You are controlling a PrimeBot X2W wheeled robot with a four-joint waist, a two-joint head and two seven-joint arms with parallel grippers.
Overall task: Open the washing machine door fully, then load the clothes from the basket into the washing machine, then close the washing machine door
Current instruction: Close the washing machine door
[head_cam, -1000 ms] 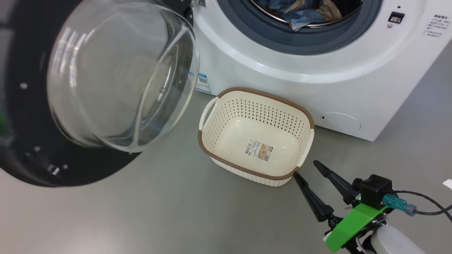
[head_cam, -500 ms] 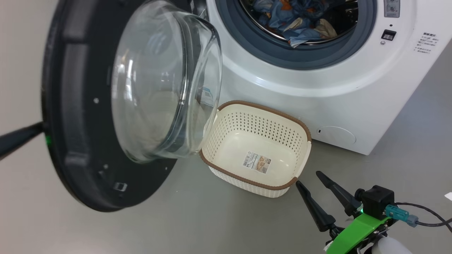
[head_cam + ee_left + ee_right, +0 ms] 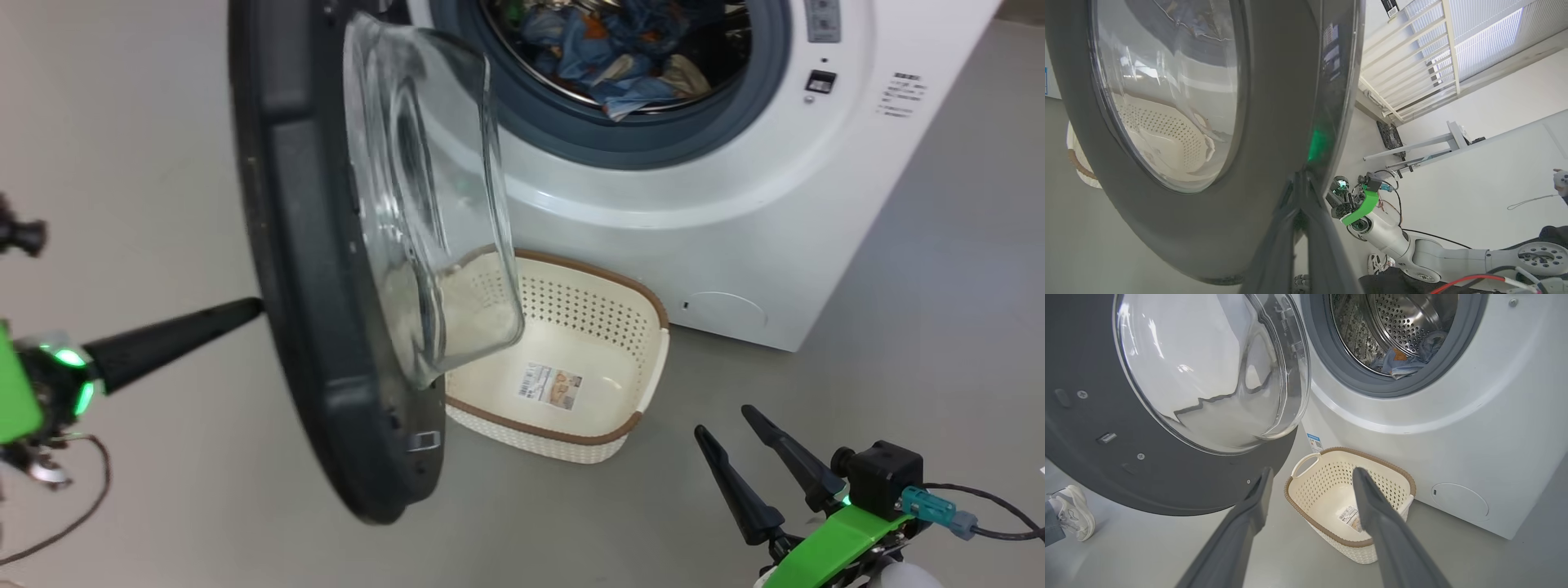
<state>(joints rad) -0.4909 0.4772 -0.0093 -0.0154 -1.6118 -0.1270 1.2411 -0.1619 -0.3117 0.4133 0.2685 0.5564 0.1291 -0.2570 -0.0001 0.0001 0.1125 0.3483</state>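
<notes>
The large round glossy black washing machine door (image 3: 326,269) stands partly open, nearly edge-on in the head view, w/ its bulging clear glass bowl (image 3: 424,204) turned toward the big white front-loading washing machine (image 3: 694,229). The left claw (image 3: 249,309) is clenched, both dark fingers pressed together into one point, & this point meets the outer face of the door near its rim. In the left wrist view the point reaches the glossy face just under a green reflection. It grasps nothing.

The clothes (image 3: 620,57), i.e. light blue fabric w/ orange-brown print & a cream piece, lie inside the steel perforated drum (image 3: 1404,318), low at the front. One blue fold rests on the grey rubber seal (image 3: 571,135).

The small cream-white perforated plastic basket (image 3: 596,310) w/ brown rim stands on the grey floor (image 3: 163,506) just in front of the machine, below the opening. Its bare bottom carries a paper label (image 3: 551,385). In the head view the door's lower part covers the basket's left side, & some of it shows through the glass.

The right claw (image 3: 723,420) is released, fingers wide apart, low at the right, near the basket's front right corner but apart from it, holding nothing.

A person's white shoe (image 3: 1071,512) is on the floor at the left edge of the right wrist view.
</notes>
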